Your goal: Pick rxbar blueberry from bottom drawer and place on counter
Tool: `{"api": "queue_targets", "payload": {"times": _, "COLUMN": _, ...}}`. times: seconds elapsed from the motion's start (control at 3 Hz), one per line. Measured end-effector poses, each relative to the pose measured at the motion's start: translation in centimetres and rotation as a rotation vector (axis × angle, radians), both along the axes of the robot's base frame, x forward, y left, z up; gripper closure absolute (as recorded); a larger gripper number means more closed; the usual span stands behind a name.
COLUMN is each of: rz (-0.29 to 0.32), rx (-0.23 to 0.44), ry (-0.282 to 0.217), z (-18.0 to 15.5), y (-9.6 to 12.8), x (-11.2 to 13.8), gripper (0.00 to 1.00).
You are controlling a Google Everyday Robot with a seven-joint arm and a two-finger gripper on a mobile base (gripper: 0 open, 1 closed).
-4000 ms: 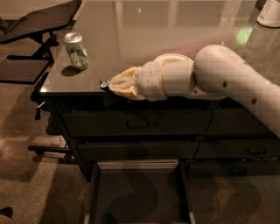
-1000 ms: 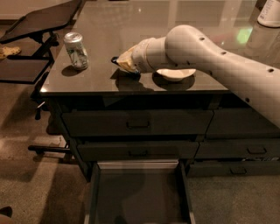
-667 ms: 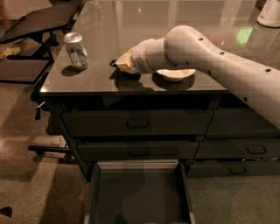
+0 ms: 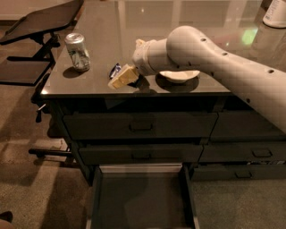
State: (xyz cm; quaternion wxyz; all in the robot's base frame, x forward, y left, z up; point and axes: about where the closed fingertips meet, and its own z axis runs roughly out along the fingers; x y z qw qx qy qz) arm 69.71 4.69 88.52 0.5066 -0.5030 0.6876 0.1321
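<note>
The rxbar blueberry (image 4: 115,70), a small dark wrapper with pale markings, lies on the counter (image 4: 178,27) near its front left edge. My gripper (image 4: 126,65) is right beside it on its right, low over the counter. Its fingers are spread apart, with one cream finger (image 4: 123,77) down by the bar and the other up near the wrist. The bar sits free of both fingers. The bottom drawer (image 4: 140,197) stands pulled open below, and its dark floor is bare.
A silver-green drink can (image 4: 77,51) stands on the counter's left end. A white bowl (image 4: 179,76) sits under my arm. A dark tilted stand tray (image 4: 40,20) is at the far left, and a white container (image 4: 275,13) is at the far right. The upper drawers (image 4: 140,126) are closed.
The gripper has turned and its fingers have spread. The bar, held at the fingertips before, now rests on the counter beside the gripper.
</note>
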Motion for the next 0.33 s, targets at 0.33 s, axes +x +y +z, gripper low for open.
{"api": "queue_targets", "payload": {"times": 0.33, "rz": 0.000, "rx": 0.000, "ry": 0.000, "z": 0.00, "y": 0.00, "x": 0.00, "gripper": 0.00}}
